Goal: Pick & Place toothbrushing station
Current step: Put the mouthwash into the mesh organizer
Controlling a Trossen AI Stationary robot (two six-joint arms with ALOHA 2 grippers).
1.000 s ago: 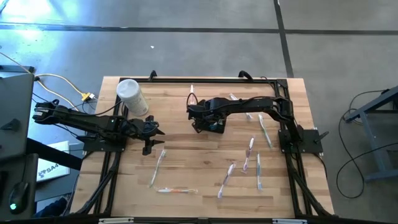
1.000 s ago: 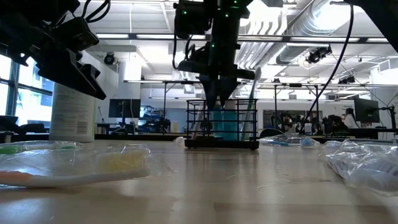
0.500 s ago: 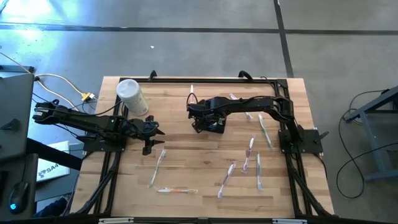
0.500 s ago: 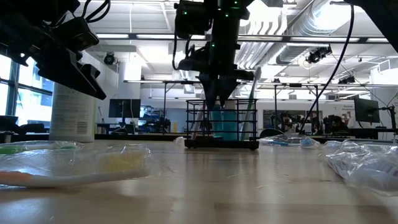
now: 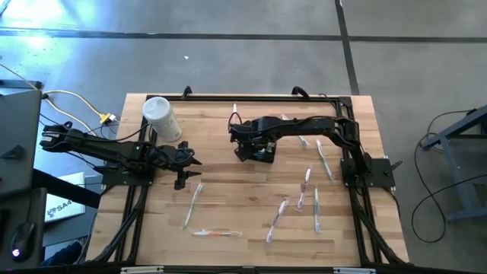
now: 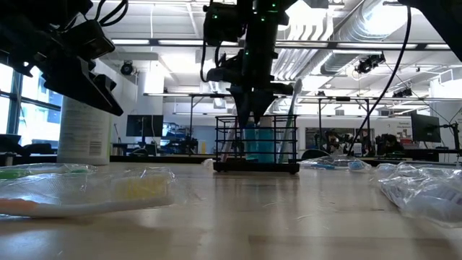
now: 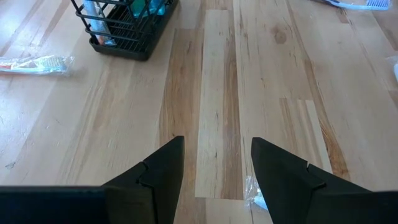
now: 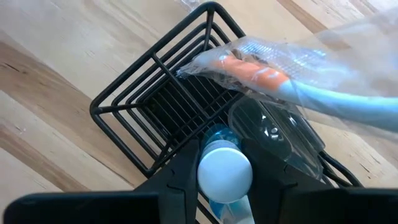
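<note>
Nothing has shifted visibly. Right end effector over caddy, narrowly clamping a white-capped blue tube. Left end effector hovers wide above worktop.

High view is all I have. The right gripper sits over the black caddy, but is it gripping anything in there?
Observer: Yes. The right wrist view shows the right gripper with its fingers against both sides of a white-capped blue tube standing in the caddy.
Operator: Is the caddy off the table?
Observer: No. In the low view its base rests flat on the table.
Operator: And the left side?
Observer: The left gripper is open and empty, above bare wood.
</note>
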